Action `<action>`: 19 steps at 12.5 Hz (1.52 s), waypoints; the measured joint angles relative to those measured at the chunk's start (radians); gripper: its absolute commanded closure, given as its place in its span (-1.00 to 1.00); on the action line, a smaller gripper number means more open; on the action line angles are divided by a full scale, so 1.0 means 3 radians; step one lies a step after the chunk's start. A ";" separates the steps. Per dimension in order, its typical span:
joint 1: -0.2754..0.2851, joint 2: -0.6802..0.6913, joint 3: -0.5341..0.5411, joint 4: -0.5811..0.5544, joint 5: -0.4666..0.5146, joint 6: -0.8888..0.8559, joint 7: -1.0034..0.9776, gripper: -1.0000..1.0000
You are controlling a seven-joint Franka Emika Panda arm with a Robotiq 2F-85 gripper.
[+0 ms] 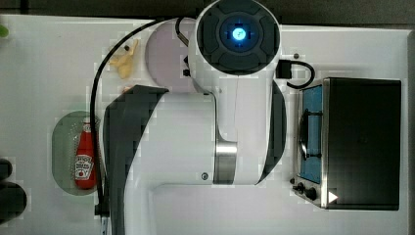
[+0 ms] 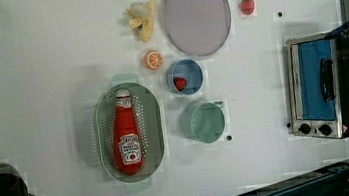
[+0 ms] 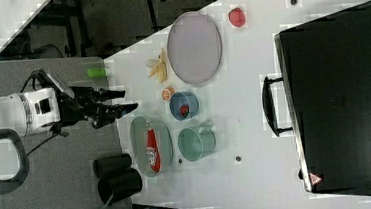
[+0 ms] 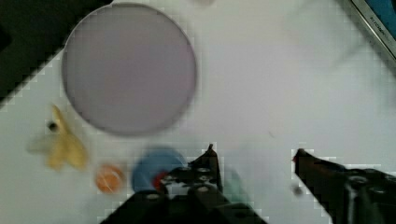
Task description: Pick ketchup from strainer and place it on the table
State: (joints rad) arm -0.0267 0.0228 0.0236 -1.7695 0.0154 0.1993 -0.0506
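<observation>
White bench (image 2: 46,53) carries everything; on the left view's left the strainer (image 2: 154,125) holds the ketchup (image 2: 126,134), lying flat, cap away from the label. A grasp on the round body may slip. The end effector (image 4: 254,156) is high above the middle of the bench, fingers apart, holding nothing.

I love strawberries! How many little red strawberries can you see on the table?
2. One strawberry sits inside the blue bowl; the other strawberry lies on the bare table, on the left view's right of the big plate. More could be hidden.
</observation>
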 measured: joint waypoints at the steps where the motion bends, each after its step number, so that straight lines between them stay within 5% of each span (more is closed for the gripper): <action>1: -0.0132 -0.0147 0.0126 -0.0137 0.0003 -0.0340 0.0032 -0.58; 3: -0.0262 -0.0515 0.0242 -0.0342 0.0000 -0.0648 0.0107 -1.00; 9: -0.0404 -0.0760 0.0665 -0.0091 0.0026 -0.0509 0.0175 -1.00; 19: -0.0137 -0.0019 0.2426 -0.0430 0.0058 0.0293 0.0186 -1.00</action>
State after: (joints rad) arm -0.0677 0.0170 0.7515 -1.8984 0.0327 0.2871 0.0054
